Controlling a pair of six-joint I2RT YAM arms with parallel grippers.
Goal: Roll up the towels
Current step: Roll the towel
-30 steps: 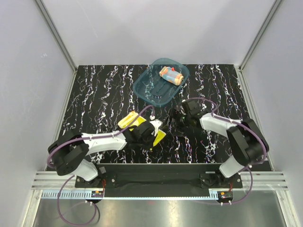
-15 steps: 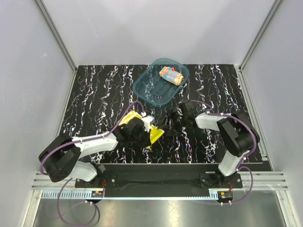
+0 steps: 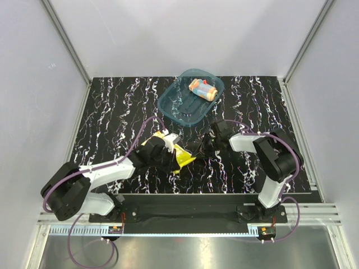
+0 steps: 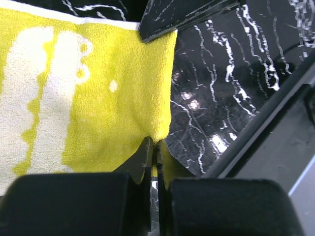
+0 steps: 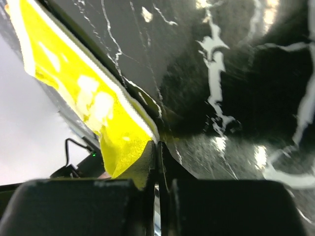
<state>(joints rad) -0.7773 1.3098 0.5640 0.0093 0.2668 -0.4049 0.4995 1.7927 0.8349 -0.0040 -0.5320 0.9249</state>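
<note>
The bright yellow towel (image 3: 183, 159) with pale shapes lies partly lifted near the table's front middle, between my two grippers. My left gripper (image 3: 171, 154) is shut on one corner of it; in the left wrist view the yellow towel (image 4: 98, 98) spreads away from the left gripper (image 4: 156, 143). My right gripper (image 3: 197, 150) is shut on a neighbouring corner, where the yellow towel (image 5: 86, 86) hangs to the left of the right gripper (image 5: 157, 145). The other towel (image 3: 203, 88), light blue with orange dots, lies rolled inside the teal tub (image 3: 168, 103).
The teal translucent tub stands at the back middle of the black marbled table (image 3: 112, 112). Grey walls enclose the table on three sides. The metal rail (image 3: 185, 210) holding both arm bases runs along the front edge.
My right gripper has moved left to the yellow towel's corner and gone from open to shut on it. The left gripper has drawn its corner slightly up.
</note>
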